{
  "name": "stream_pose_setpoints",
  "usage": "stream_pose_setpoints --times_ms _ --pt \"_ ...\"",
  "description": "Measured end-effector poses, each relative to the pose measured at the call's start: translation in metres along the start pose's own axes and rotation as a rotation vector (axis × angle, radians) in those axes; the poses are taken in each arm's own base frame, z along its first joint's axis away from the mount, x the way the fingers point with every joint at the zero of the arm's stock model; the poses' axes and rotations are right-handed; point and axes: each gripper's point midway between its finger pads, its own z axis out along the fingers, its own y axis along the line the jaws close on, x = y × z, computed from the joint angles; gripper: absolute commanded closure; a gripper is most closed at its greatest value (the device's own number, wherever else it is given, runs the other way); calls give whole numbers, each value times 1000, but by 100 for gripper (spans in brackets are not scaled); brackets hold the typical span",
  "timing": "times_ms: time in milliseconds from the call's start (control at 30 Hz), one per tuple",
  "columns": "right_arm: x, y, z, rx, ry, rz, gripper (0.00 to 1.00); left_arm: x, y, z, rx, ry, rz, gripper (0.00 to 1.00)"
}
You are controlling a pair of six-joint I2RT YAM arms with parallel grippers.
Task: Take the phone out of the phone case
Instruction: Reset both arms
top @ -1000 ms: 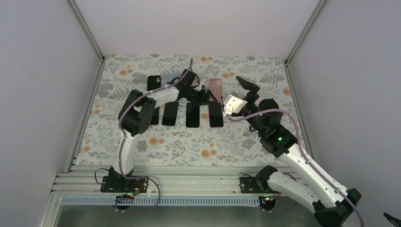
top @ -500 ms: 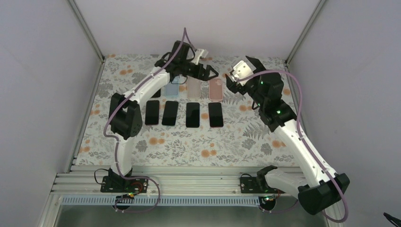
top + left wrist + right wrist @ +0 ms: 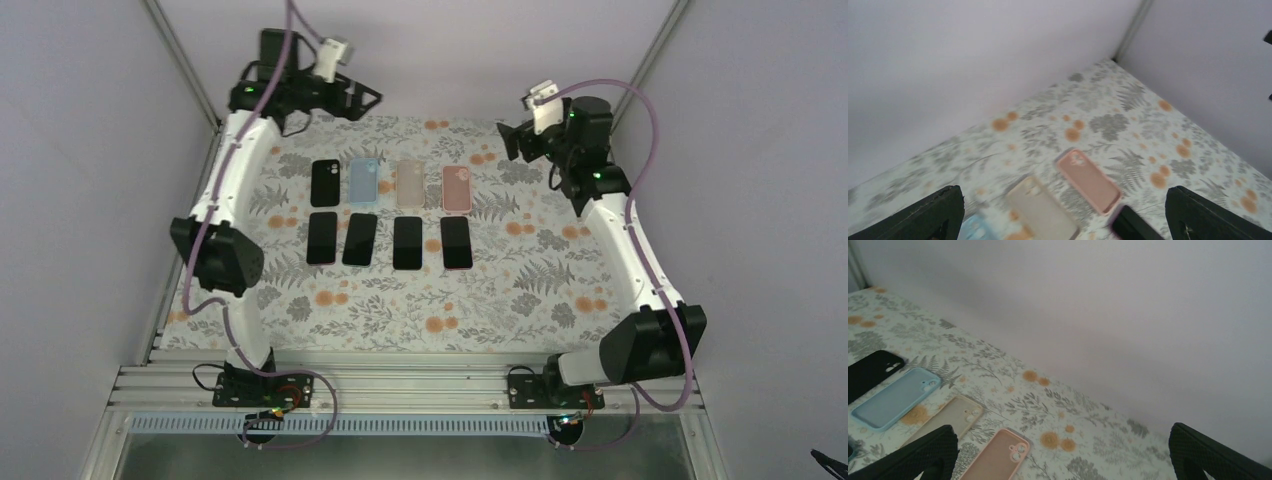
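From the left wrist view I get only part of the layout. The light blue case (image 3: 975,231) is blurred and cut off at the bottom edge, and a dark corner at 6 o'clock may be a phone, though I cannot say which. In the right wrist view the black case (image 3: 870,372) runs off the left edge and the pink case (image 3: 998,457) off the bottom. No case has anything inside.

From above, the row of four dark phones (image 3: 407,242) lies flat mid-counter. The black, light blue, beige case (image 3: 409,183) and pink cases line up just beside it at 12 o'clock, each apart from its phone.

The left claw (image 3: 358,100) hangs high at 11 o'clock and the right claw (image 3: 510,142) at 1 o'clock. Both are spread wide and carry nothing.

The counter (image 3: 520,290) wears a pale cloth printed with grey ferns and orange blossoms. Plain lilac-grey walls (image 3: 420,50) close three sides, with metal posts (image 3: 185,65) in the far corners. A slotted aluminium rail (image 3: 400,385) runs along the near edge.
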Motion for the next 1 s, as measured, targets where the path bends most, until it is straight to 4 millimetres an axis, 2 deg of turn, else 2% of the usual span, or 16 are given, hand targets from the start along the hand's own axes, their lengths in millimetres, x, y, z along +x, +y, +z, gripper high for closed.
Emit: stream_pose_setpoints --times_ms 100,233,367,500,633,767,900,1000 --pt "18 -26 2 9 28 88 1 3 34 -40 -78 -22 -29 0" --pt "43 -54 0 16 61 183 1 34 69 -84 -160 -21 -102 0" --pt "67 -70 -7 10 85 258 1 76 93 -109 -220 -5 -178 0" --pt "100 -81 -14 7 127 326 1 110 108 -124 -267 8 -230 0" --pt "132 -75 -17 -12 177 375 1 136 113 -135 -302 10 -257 0" --pt "162 -56 -19 -50 231 418 1 158 112 -143 -334 13 -264 0" --pt "178 -44 -23 -70 260 440 1 174 109 -145 -357 24 -264 0" --pt "178 -42 -24 -74 254 441 1 174 110 -146 -362 18 -253 0"
